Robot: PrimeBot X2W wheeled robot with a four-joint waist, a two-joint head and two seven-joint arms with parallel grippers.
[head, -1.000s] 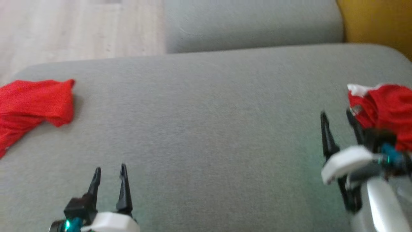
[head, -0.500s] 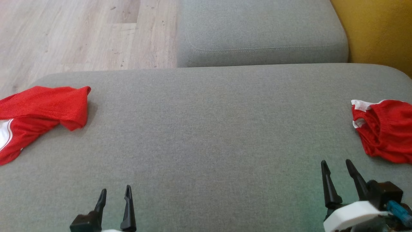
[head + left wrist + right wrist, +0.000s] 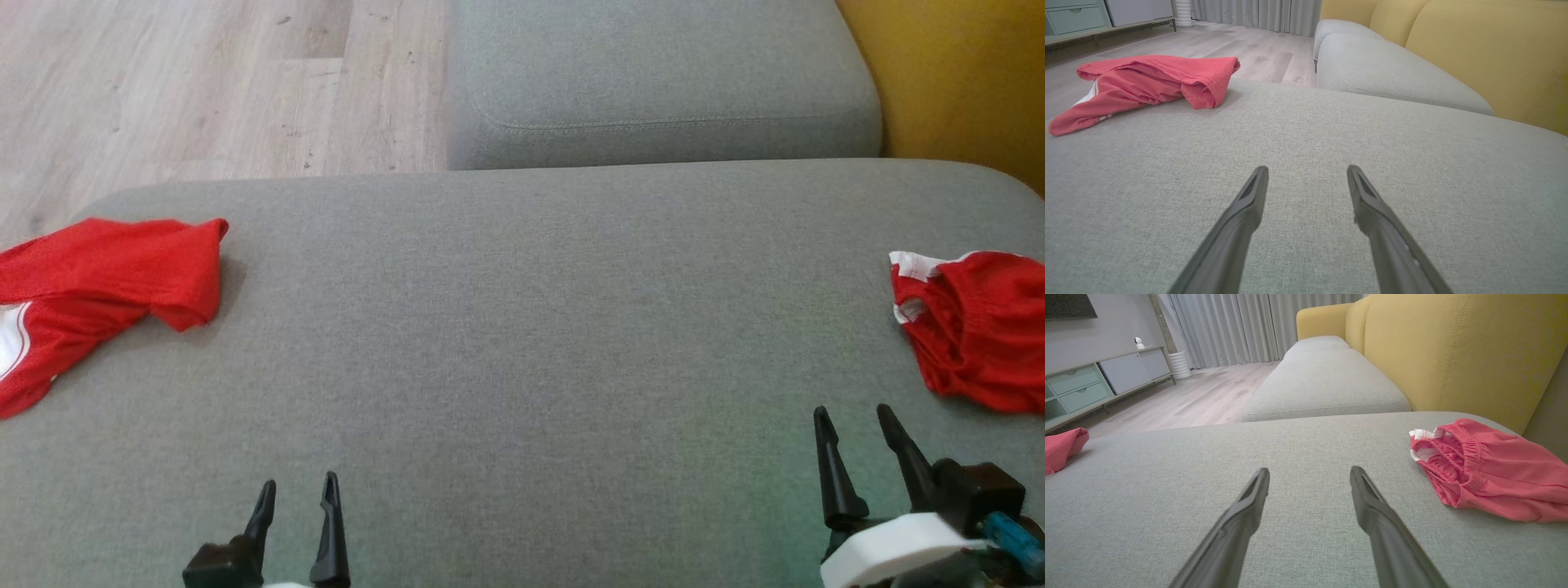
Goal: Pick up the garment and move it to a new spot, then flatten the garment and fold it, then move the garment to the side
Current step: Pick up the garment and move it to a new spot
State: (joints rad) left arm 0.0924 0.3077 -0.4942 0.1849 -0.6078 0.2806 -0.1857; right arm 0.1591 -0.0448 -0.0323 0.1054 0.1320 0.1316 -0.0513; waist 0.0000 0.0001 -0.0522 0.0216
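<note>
The grey sofa seat (image 3: 522,343) bore a red garment (image 3: 98,278) at its left edge, red shorts (image 3: 980,327) at its right; left hand (image 3: 299,482) and right hand (image 3: 851,411) gaped wide, empty.

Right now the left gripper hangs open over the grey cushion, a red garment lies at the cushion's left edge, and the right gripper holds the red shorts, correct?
No. The right gripper is open and empty; the red shorts lie on the grey cushion, apart from it, as the right wrist view shows. The rest holds.
</note>
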